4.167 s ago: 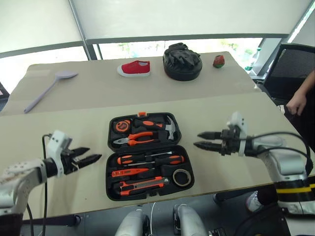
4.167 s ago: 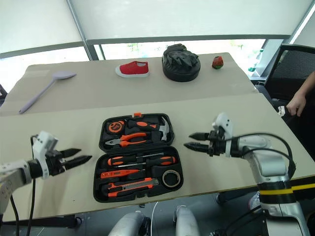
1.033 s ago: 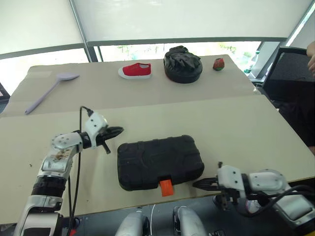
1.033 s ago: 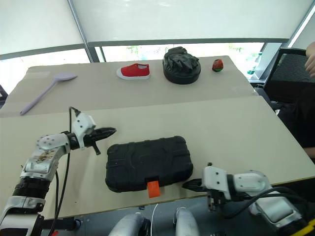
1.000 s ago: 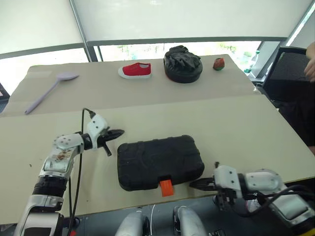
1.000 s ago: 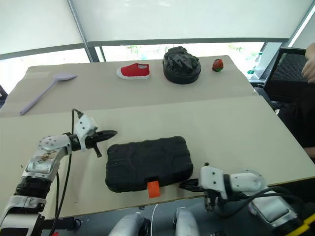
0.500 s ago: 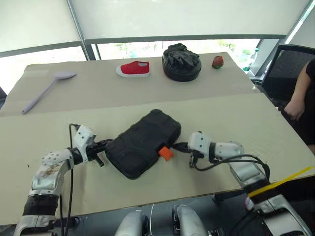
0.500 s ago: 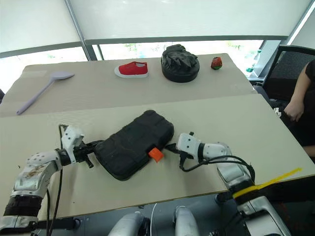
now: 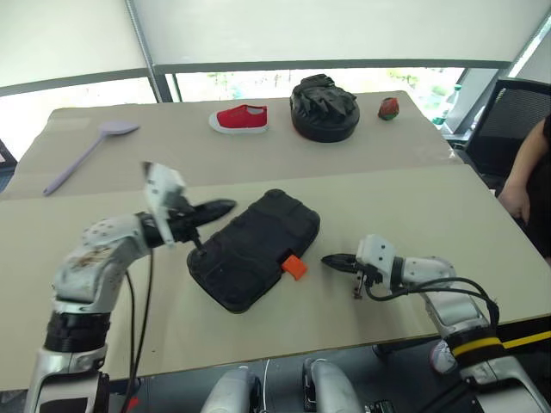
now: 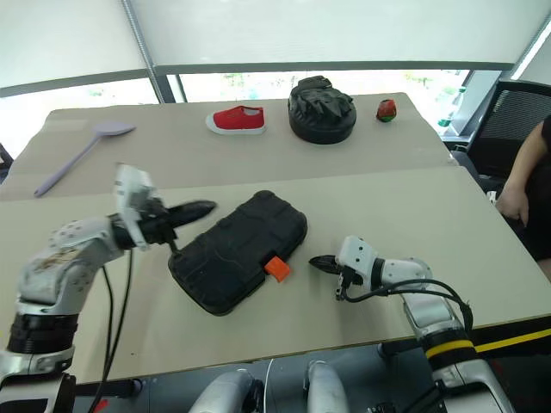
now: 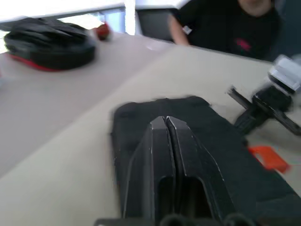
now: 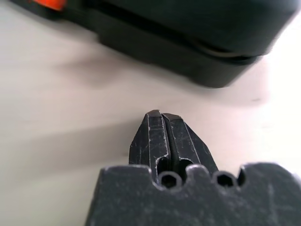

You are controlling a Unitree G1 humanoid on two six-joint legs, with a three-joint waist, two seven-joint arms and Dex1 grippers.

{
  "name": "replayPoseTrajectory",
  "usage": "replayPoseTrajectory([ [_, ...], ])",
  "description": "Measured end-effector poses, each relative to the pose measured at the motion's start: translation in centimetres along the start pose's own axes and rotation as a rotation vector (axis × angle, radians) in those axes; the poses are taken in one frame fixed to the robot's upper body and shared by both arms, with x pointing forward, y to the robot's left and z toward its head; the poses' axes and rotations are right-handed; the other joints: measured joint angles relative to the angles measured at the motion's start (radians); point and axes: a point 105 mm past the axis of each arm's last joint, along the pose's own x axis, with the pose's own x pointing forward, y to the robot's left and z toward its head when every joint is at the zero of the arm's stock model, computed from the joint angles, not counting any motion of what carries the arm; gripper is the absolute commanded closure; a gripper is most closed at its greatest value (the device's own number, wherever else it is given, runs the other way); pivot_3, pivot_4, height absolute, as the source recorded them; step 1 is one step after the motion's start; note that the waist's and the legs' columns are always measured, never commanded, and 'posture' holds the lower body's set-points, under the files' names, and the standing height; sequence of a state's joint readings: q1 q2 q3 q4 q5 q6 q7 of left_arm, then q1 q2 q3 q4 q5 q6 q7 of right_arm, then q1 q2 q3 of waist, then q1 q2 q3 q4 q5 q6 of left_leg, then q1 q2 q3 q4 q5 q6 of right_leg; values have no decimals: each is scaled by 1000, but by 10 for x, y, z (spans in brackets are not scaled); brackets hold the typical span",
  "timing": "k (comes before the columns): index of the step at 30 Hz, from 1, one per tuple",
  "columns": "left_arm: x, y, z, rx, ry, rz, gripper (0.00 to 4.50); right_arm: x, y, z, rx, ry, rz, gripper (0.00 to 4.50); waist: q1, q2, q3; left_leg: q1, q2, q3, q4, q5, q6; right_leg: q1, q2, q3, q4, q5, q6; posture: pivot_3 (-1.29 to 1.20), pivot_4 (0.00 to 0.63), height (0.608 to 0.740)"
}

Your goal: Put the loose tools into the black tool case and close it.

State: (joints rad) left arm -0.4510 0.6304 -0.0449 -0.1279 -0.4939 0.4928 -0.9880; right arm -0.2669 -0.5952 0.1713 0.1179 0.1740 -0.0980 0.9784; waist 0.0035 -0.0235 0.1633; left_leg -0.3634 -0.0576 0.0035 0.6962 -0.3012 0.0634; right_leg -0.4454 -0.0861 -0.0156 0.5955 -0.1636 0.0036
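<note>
1. Case [image 9: 254,248] lies closed mid-table, skewed, orange latch [image 9: 294,267] at its 4 o'clock.
2. Left gripper [image 9: 217,207] at 10 o'clock, right gripper [image 9: 331,259] at 3 o'clock: both clenched, empty.
3. Latch possibly unfastened; tools likely inside.

Beige table [image 9: 413,206], bright windows [image 9: 258,84], black chair [image 9: 508,112]

The beige bench [image 9: 413,206] carries the closed black tool case [image 9: 254,248], lying askew near the front edge. Well behind the case sit a red shoe [image 9: 240,118], a round black bundle of gloves [image 9: 325,107] and a small red-green object [image 9: 388,107]; a lilac spoon [image 9: 86,153] lies far behind-left.
</note>
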Motion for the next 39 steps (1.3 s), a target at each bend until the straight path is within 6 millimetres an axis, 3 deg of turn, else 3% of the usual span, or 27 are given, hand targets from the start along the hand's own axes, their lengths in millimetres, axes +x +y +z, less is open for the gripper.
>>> replayPoseTrajectory([
  [2, 17, -1, -22, -11, 76, -26, 4409, -2, 6, 7, 24, -22, 3, 4500, -7, 0, 0, 1, 0, 1, 0, 0, 0, 0, 2, 0, 0, 0, 0, 0, 150, 740],
  [6, 28, 6, -37, 90, 175, -17, 4409, -4, 20, 18, 61, -33, 32, 4500, -2, 4, -2, 11, 3, 0, -1, -3, 5, 10, 2, 2, 1, 0, 0, 0, 150, 740],
  [11, 36, -3, -44, 98, 174, -20, 4409, -1, 23, 33, 69, -57, 28, 4500, 6, 10, -6, 21, 3, -1, -1, -3, 6, 21, 0, 2, -1, -6, 9, 0, 150, 740],
  [17, 41, -12, -44, 68, 160, -35, 4409, 6, 22, 47, 60, -90, 19, 4500, 12, 13, -9, 23, 1, 0, -1, -5, 9, 23, -3, 1, -1, -7, 10, 0, 150, 740],
  [39, 37, -12, -45, 36, 161, -2, 4409, 36, 31, 25, 112, -54, 67, 4500, 8, 14, -10, 25, 1, 0, -2, -5, 9, 23, -3, 1, 0, -7, 10, 0, 150, 740],
])
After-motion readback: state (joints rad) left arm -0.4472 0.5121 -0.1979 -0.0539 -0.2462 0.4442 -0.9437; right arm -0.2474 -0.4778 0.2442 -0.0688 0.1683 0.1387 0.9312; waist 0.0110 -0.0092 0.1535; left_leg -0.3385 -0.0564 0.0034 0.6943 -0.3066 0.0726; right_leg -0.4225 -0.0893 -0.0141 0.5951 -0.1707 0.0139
